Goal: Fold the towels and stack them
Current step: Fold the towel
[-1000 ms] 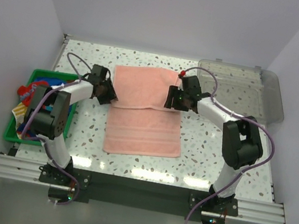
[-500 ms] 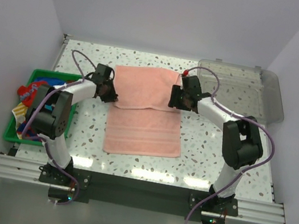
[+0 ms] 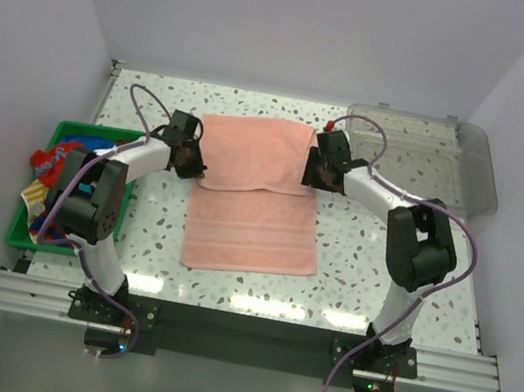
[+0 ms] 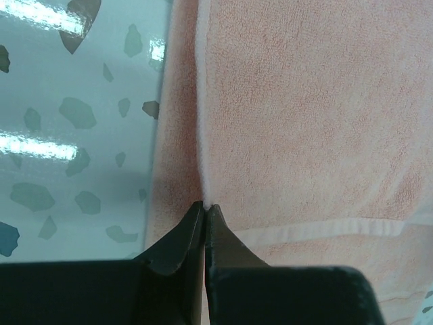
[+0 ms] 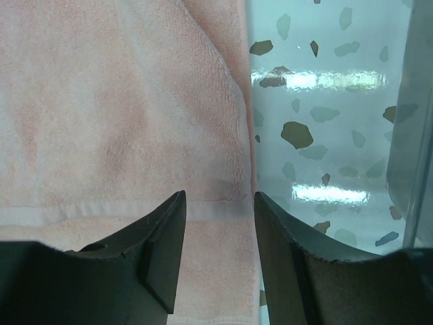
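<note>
Salmon pink towel [image 3: 253,220] is laid mid-surface [image 3: 362,264], with an upper layer folded over. Its left edge is pinched by the shut left tool [image 4: 205,208]; the right edge is straddled by the half-open right tool [image 5: 218,198]. If only one side is gripped, the fold may be skewed.

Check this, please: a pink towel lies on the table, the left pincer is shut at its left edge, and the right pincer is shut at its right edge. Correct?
Not quite. The right pincer is open: the right wrist view shows its fingers apart, with the right edge of the pink towel seen between them. The rest is right: the left pincer is shut at the left edge.
</note>
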`<state>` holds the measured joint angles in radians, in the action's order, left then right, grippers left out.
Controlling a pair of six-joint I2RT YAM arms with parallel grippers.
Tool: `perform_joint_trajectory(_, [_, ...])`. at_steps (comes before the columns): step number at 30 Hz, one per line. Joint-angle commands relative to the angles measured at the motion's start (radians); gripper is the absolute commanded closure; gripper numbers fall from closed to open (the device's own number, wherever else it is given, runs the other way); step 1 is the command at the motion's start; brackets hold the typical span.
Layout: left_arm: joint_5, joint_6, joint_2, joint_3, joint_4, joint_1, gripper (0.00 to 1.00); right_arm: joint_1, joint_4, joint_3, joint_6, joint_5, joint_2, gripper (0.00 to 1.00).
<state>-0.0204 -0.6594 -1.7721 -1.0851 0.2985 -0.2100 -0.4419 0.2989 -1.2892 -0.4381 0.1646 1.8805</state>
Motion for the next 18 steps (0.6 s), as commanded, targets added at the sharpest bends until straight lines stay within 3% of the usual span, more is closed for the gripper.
perform_joint_trajectory(1, [0.017, 0.032, 0.022, -0.039, 0.005, -0.002, 0.99, 0.006, -0.015, -0.053, -0.022, 0.039, 0.041, 0.52])
perform_joint_trajectory(8, [0.017, 0.043, 0.022, -0.039, 0.013, -0.002, 1.00, 0.005, -0.017, -0.079, -0.022, 0.055, 0.086, 0.59])
perform_joint_trajectory(11, [0.017, 0.044, 0.020, -0.039, 0.014, -0.002, 1.00, 0.005, -0.015, -0.084, -0.016, 0.049, 0.091, 0.66])
perform_joint_trajectory(18, [0.017, 0.050, 0.023, -0.058, 0.031, -0.002, 1.00, 0.006, 0.005, -0.088, 0.013, 0.062, 0.059, 0.94])
